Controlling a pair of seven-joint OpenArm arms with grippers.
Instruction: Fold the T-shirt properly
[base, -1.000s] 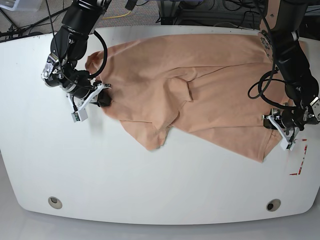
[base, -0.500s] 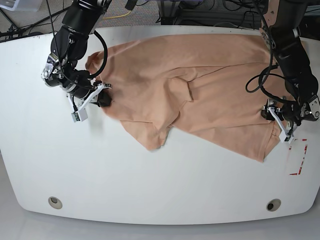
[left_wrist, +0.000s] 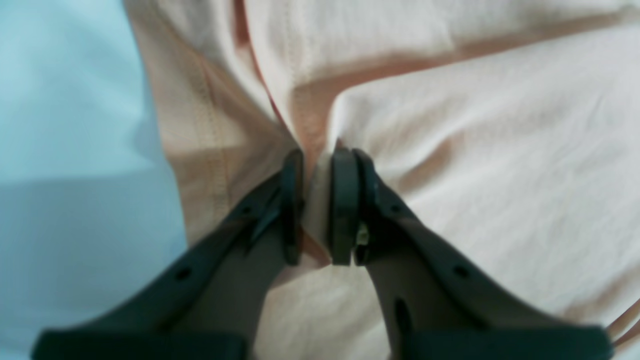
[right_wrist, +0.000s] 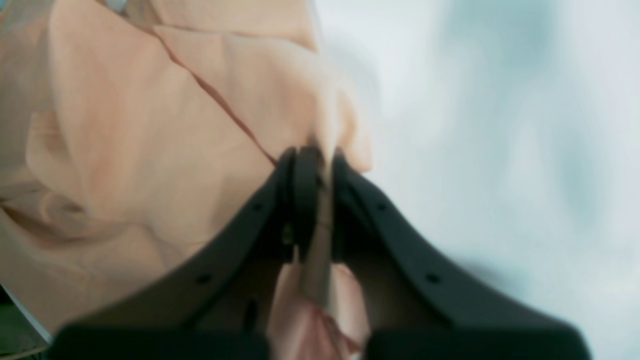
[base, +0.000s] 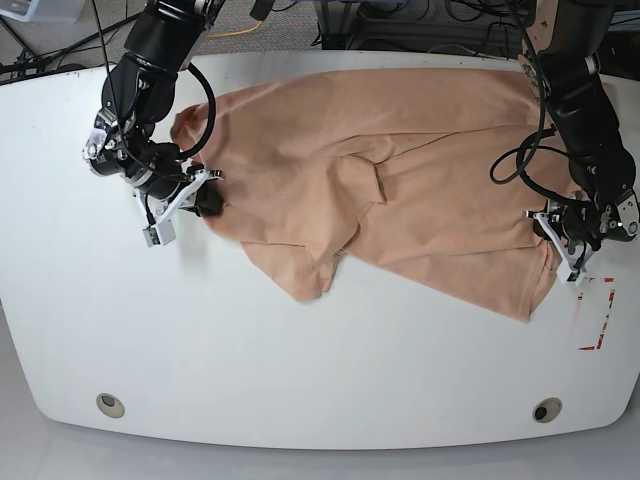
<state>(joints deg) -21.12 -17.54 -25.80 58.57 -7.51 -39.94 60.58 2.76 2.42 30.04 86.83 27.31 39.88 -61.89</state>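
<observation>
The peach T-shirt (base: 420, 170) lies spread and wrinkled across the far half of the white table (base: 300, 370), with a folded flap near its middle. At its left edge my right gripper (base: 205, 197) is shut on a bunched fold; the right wrist view shows that cloth (right_wrist: 150, 125) pinched between the gripper's (right_wrist: 320, 200) pads. At the shirt's right edge sits my left gripper (base: 557, 240). In the left wrist view its jaws (left_wrist: 316, 200) stand almost together with a ridge of fabric (left_wrist: 475, 125) caught between them, next to the stitched hem.
Red tape marks (base: 597, 320) lie on the table just right of the shirt's lower corner. Two round holes (base: 110, 405) (base: 546, 410) sit near the front edge. Cables and gear lie beyond the far edge.
My left gripper shifted slightly over the shirt's right edge, then shut on the fabric. The right arm has kept its hold and place.
</observation>
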